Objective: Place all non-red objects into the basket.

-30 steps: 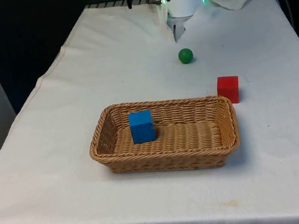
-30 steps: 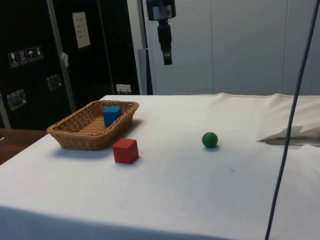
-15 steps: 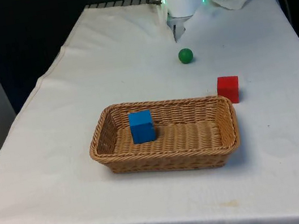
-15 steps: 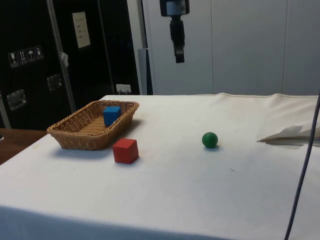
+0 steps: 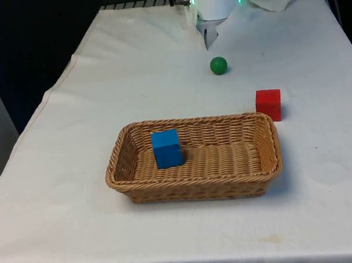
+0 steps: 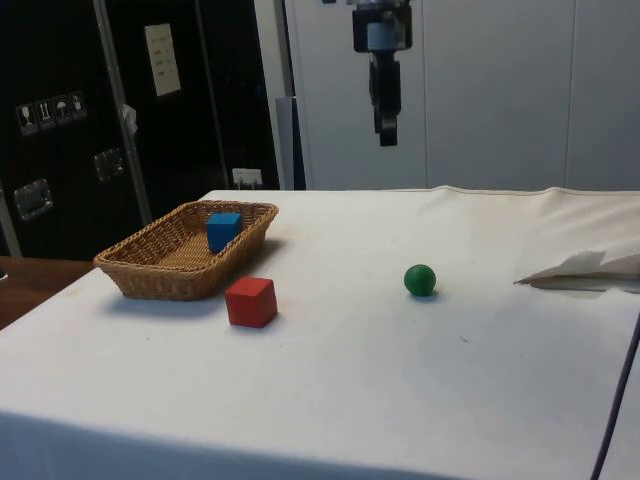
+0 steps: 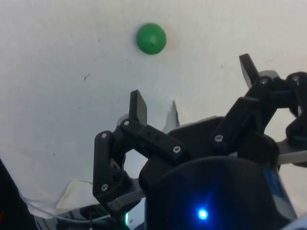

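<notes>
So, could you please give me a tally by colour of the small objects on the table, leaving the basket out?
Blue: 1, the blue cube lying in the wicker basket.
Green: 1, the green ball on the cloth.
Red: 1, the red cube on the cloth beside the basket.
Total: 3.

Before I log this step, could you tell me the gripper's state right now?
Black two-finger gripper: open, holding nothing, high above the white-clothed table.
</notes>
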`<state>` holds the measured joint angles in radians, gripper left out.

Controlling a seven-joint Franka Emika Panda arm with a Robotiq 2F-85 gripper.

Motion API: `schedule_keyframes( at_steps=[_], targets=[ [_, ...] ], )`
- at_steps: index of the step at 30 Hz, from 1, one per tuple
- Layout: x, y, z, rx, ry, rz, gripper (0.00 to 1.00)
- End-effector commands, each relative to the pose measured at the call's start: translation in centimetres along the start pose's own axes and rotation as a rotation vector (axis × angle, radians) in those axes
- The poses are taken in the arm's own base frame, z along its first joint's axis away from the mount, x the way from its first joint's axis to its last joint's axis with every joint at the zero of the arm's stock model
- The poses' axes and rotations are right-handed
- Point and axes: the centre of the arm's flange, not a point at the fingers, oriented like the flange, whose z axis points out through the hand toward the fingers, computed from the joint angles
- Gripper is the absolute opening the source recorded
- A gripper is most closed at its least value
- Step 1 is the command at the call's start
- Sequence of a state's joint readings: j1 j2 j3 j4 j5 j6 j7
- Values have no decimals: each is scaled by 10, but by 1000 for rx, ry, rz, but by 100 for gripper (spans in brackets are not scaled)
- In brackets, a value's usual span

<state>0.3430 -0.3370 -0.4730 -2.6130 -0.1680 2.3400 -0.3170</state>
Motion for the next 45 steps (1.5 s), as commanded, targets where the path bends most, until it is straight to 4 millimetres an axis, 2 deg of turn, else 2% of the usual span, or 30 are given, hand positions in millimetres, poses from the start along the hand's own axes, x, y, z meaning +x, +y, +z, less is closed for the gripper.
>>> schedule_keyframes(
  at_steps=[1,14,34,45],
  targets=[
    [-4,-2,2,-3,11,-1,100],
    [-22,-16,32,7,27,-5,100],
    [-28,-22,43,20,10,-16,100],
    [-45,-27,59,25,34,-17,100]
  ],
)
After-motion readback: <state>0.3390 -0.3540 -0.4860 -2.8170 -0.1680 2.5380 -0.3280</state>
